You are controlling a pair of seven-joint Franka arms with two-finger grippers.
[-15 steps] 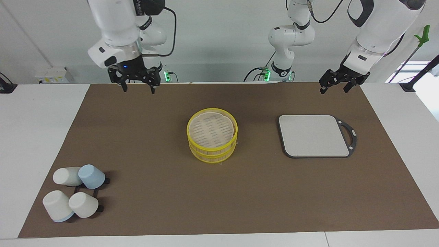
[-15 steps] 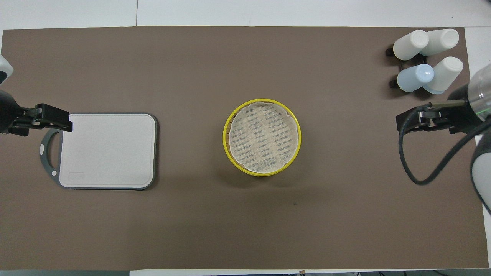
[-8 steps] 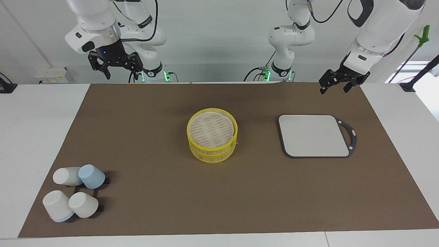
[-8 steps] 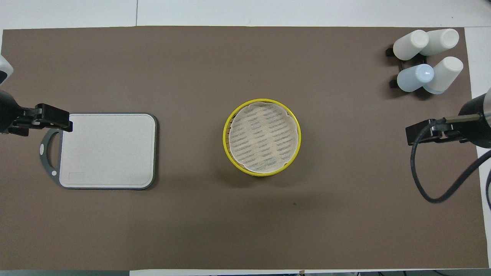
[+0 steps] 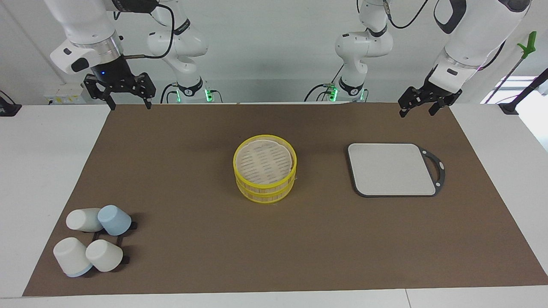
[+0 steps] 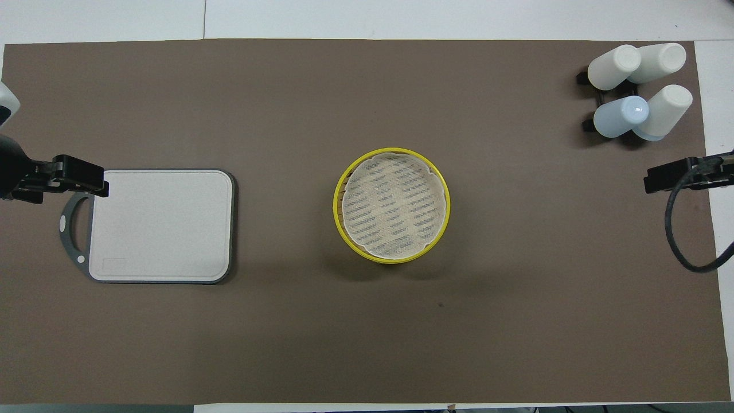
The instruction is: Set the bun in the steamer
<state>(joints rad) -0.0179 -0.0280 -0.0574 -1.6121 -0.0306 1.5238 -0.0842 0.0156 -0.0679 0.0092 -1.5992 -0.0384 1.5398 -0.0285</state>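
Observation:
The steamer (image 5: 264,167) is a round yellow-rimmed bamboo basket of two stacked tiers in the middle of the brown mat; its pale woven top covers it, as the overhead view (image 6: 391,205) also shows. No bun is in view. My right gripper (image 5: 129,106) hangs open and empty over the mat's edge, at the right arm's end; its black tip shows in the overhead view (image 6: 676,175). My left gripper (image 5: 416,112) hangs open and empty above the left arm's end of the mat, near the grey board's handle, and shows in the overhead view (image 6: 77,176).
A grey square board (image 5: 391,169) with a dark handle lies toward the left arm's end (image 6: 160,225). Several upturned cups (image 5: 92,244), white and pale blue, sit on a black rack at the mat's corner farthest from the robots, at the right arm's end (image 6: 636,92).
My right gripper has swung from over the mat toward the right arm's end of the table, staying open and empty. The left arm, steamer, board and cups have not moved.

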